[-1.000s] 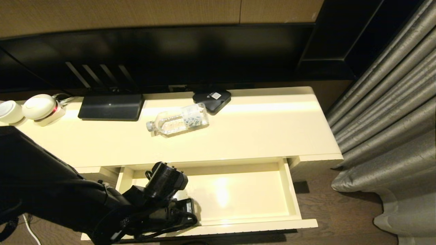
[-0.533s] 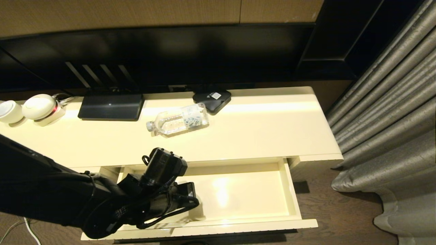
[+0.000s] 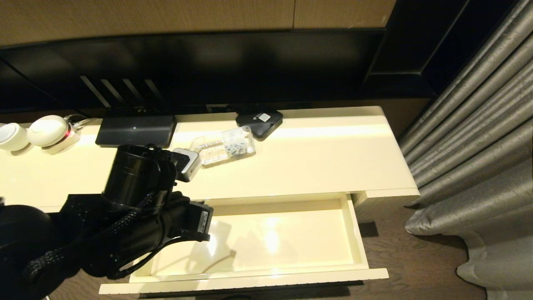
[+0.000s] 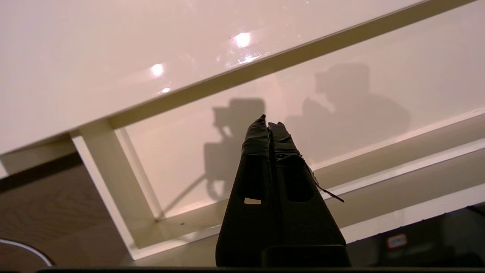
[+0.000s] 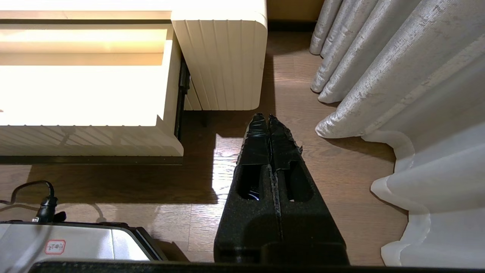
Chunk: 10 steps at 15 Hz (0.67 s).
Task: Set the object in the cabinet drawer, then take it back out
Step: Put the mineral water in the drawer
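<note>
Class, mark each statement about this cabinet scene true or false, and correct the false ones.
1. The water bottle lies inside the drawer. False: it lies on its side on the cabinet top.
2. The drawer is pulled open. True.
3. The left gripper is shut and holds nothing. True.
4. The right gripper grips the drawer's front. False: it is shut, over the wooden floor near the curtain.

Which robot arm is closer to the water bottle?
Left. The left gripper, shut and empty, is over the open drawer, just in front of the cabinet top where the water bottle lies. The right gripper hangs low over the floor beside the cabinet's end.
</note>
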Tool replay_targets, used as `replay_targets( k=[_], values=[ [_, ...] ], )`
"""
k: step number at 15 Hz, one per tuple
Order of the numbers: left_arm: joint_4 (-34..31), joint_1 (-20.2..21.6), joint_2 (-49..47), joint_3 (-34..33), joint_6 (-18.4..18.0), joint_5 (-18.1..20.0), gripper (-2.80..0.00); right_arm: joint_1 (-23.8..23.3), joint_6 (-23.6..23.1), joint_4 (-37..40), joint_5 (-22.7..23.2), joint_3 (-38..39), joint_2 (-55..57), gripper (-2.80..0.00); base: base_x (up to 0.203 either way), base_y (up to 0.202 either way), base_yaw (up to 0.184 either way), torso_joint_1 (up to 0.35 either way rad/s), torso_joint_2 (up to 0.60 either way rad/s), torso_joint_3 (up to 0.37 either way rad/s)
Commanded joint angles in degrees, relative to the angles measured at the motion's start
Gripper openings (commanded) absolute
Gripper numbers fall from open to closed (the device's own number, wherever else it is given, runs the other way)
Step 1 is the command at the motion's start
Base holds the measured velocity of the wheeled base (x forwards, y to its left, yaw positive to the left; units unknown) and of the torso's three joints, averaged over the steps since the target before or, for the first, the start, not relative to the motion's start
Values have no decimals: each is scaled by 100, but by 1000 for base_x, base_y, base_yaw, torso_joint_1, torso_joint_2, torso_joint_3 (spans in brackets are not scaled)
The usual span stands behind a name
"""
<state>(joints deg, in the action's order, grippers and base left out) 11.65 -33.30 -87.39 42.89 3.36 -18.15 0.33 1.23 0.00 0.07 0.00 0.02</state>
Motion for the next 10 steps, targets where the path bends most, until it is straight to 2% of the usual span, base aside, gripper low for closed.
replay_targets(
  k=[1, 2, 3, 6, 7, 8, 9, 10],
  values=[
    [11, 18, 241, 0, -57, -14, -280, 2, 0, 0, 1, 1, 6, -280, 0, 0, 0, 0, 0, 0],
    [-21, 121, 335, 4, -292, -31, -280, 2, 0, 0, -7, 0, 6, -280, 0, 0, 0, 0, 0, 0],
    [-58, 289, 562, 18, -1024, -51, -280, 2, 0, 0, -1, 3, 6, -280, 0, 0, 0, 0, 0, 0],
    [-162, 737, 1122, 200, -4409, -113, -280, 2, 0, 0, -6, 0, 6, -280, 0, 0, 0, 0, 0, 0],
    [-177, 832, 1224, 308, -5319, -124, -280, 2, 0, 0, -6, 5, 6, -280, 0, 0, 0, 0, 0, 0],
    [-181, 894, 1285, 453, -6129, -129, -280, 2, 0, 0, -2, 3, 6, -280, 0, 0, 0, 0, 0, 0],
    [-180, 935, 1314, 630, -6792, -131, -280, 2, 0, 0, 1, 7, 6, -280, 0, 0, 0, 0, 0, 0],
    [-180, 956, 1294, 800, -7301, -129, -280, 2, 0, 0, 1, 0, 6, -280, 0, 0, 0, 0, 0, 0]
  ],
)
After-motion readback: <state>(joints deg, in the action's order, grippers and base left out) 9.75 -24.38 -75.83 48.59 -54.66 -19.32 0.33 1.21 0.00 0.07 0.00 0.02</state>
